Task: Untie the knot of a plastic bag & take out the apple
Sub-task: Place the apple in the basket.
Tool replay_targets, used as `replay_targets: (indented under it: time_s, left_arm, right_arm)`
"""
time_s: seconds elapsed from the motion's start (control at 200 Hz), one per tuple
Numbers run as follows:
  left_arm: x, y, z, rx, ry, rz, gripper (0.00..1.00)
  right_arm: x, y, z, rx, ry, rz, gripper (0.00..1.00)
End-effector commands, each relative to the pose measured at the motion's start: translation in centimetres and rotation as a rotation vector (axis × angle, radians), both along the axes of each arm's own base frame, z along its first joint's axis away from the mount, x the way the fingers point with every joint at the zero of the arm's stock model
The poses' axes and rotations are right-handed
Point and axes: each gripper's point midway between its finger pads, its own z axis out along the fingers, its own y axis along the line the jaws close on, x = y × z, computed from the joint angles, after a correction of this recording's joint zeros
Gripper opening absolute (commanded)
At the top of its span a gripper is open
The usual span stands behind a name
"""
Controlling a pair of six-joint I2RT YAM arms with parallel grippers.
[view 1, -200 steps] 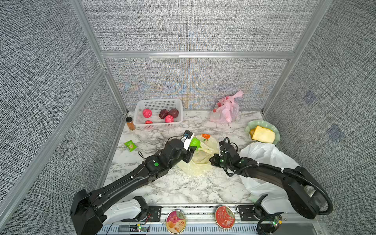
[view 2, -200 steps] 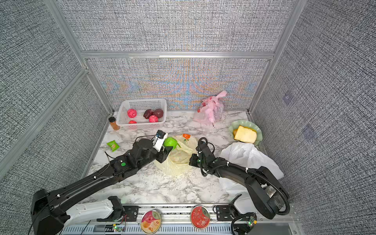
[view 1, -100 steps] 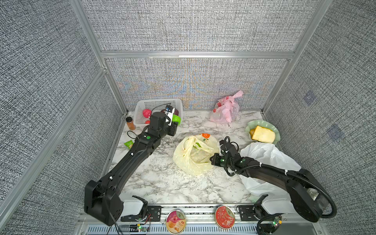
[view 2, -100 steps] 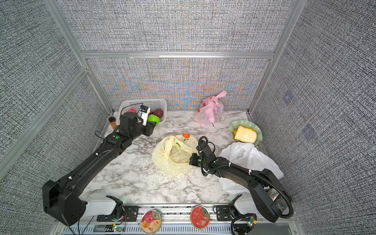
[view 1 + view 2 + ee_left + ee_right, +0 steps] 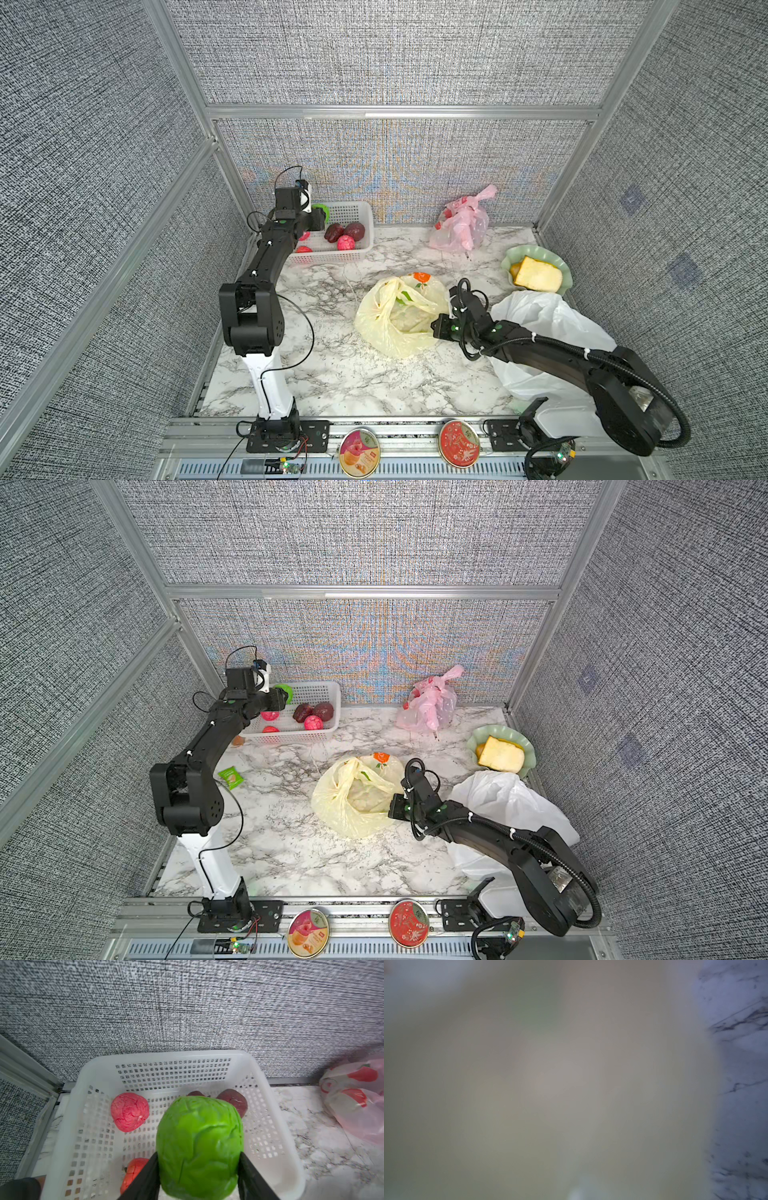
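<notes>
Marble bench point(image 5: 332, 374), enclosed by grey fabric walls. Change noted: one second ago the left arm was at the bag point(image 5: 390, 332) in mid-bench, with the apple point(image 5: 199, 1147) at the bag's mouth. Half a second ago it stood at the near side of the white basket point(image 5: 345, 257) in the rear left corner, and it now reaches farther back over that basket. The right arm has not shifted from the bag's right edge. The bag lies slack with its mouth open. Left fingers point(image 5: 145, 1180): partly spread and clamped on either side of the green apple. The apple hangs clear above the basket floor, near its middle. Right fingers point(image 5: 436, 328): pressed together against the bag's film. Whether any film is nipped between them cannot be made out. Obscured items: the right wrist view is filled with blurred yellowish film, with only a strip of marble along one edge. In both top views the apple point(image 5: 323, 211) point(image 5: 286, 692) shows only as a green sliver behind the left wrist, and the left arm hides the basket's left end. In the left wrist view the apple covers part of two dark fruits point(image 5: 234, 1101). A finger there cuts off one red fruit point(image 5: 135, 1172), while a second red fruit point(image 5: 129, 1112) lies in full view.
</notes>
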Motion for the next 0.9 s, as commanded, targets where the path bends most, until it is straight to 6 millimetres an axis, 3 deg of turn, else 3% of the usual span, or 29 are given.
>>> replay_targets:
  time_s: [0.0,0.285,0.56,0.71,0.805,0.825,0.895]
  left_arm:
    - [0.4,0.8,-1.0,0.004,0.040,0.018,0.57]
    - [1.3,1.5,-1.6,0.008,0.032,0.035,0.65]
    - [1.2,1.4,0.0,0.023,0.017,0.015,0.69]
    - [-0.1,0.3,1.8,0.002,-0.001,-0.049,0.69]
    - [-1.7,-1.4,2.0,-0.061,0.011,-0.137,0.69]
    - [-2.5,-1.7,3.2,-0.077,-0.003,-0.148,0.69]
    - [-4.2,-2.7,3.6,-0.134,0.011,-0.180,0.66]
  right_arm:
    - [0.0,-0.3,0.0,-0.005,-0.005,-0.014,0.00]
    - [0.0,-0.7,0.6,-0.030,-0.018,-0.018,0.00]
    - [-0.2,-1.2,0.8,-0.048,-0.026,-0.021,0.00]
    - [-0.2,-1.4,1.1,-0.050,-0.040,-0.023,0.00]
    - [-0.2,-1.6,1.0,-0.060,-0.044,-0.024,0.00]
    - [-0.3,-1.6,1.0,-0.060,-0.046,-0.022,0.00]
    - [-0.2,-1.6,1.1,-0.067,-0.052,-0.013,0.00]
